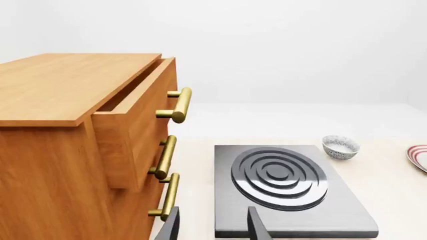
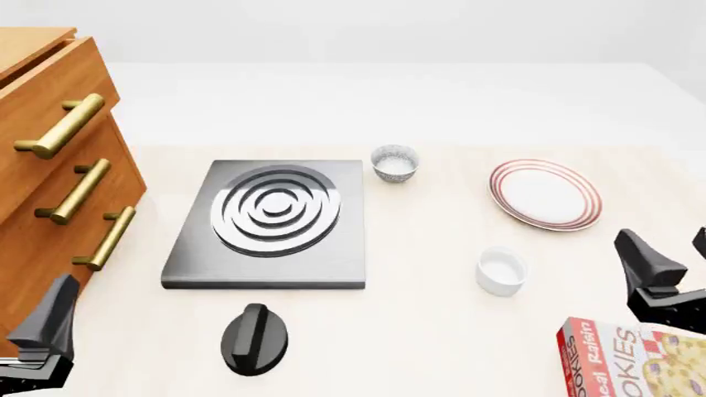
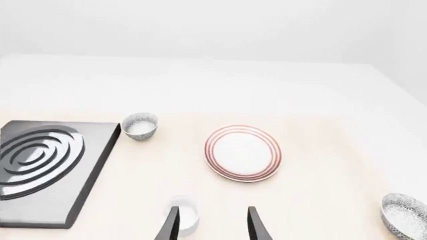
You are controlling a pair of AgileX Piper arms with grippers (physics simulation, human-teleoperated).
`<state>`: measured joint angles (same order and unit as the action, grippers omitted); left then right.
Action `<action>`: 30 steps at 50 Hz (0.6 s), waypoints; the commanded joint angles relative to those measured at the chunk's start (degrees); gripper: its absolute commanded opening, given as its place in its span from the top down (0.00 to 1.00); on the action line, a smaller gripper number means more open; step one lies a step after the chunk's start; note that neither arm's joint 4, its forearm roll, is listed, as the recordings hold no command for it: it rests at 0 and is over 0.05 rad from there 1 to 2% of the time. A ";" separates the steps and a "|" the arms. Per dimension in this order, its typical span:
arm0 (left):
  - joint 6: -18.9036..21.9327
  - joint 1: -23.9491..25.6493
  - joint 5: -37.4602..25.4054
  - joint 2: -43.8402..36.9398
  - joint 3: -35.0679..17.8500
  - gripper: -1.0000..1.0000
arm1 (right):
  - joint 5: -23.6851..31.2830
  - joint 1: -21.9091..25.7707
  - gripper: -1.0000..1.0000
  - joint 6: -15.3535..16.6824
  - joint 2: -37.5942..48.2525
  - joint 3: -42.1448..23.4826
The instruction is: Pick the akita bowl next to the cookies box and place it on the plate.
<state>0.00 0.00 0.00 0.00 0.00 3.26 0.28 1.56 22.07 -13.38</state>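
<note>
Two speckled akita bowls show. One akita bowl stands at the table's right side, to the right of the plate; the front view does not show it. The other bowl sits by the stove plate's far right corner. The red-ringed plate lies right of centre. The cookies box lies at the front right corner, partly cut off. My right gripper hangs open and empty just above the box, well short of both bowls. At the front left, my left gripper is open and empty.
A plain white cup stands in front of the plate, to the left of the right gripper. A black stove plate with steel rings fills the middle, with a black knob in front of it. A wooden drawer cabinet with brass handles stands on the left, its top drawer pulled out.
</note>
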 commanded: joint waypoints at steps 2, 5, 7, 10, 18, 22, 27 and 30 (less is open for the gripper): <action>0.00 0.00 0.00 0.00 0.00 0.00 | 5.49 -5.63 0.00 2.08 9.44 -9.04; 0.00 0.00 0.00 0.00 0.00 0.00 | 8.08 -7.19 0.00 2.08 11.21 -12.29; 0.00 0.00 0.00 0.00 0.00 0.00 | 8.89 -8.95 0.00 2.97 12.81 -13.61; 0.00 0.00 0.00 0.00 0.00 0.00 | 11.03 -10.71 0.00 3.81 13.89 -15.83; 0.00 0.00 0.00 0.00 0.00 0.00 | 17.59 -16.38 0.00 4.25 15.73 -23.11; 0.00 0.00 0.00 0.00 0.00 0.00 | 18.85 -20.54 0.00 4.04 19.58 -25.57; 0.00 0.00 0.00 0.00 0.00 0.00 | 20.79 -22.63 0.00 5.10 22.46 -28.68; 0.00 0.00 0.00 0.00 0.00 0.00 | 21.58 -24.05 0.00 4.54 24.42 -30.18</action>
<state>0.00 0.00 0.00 0.00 0.00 20.72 -18.05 5.89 40.51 -37.32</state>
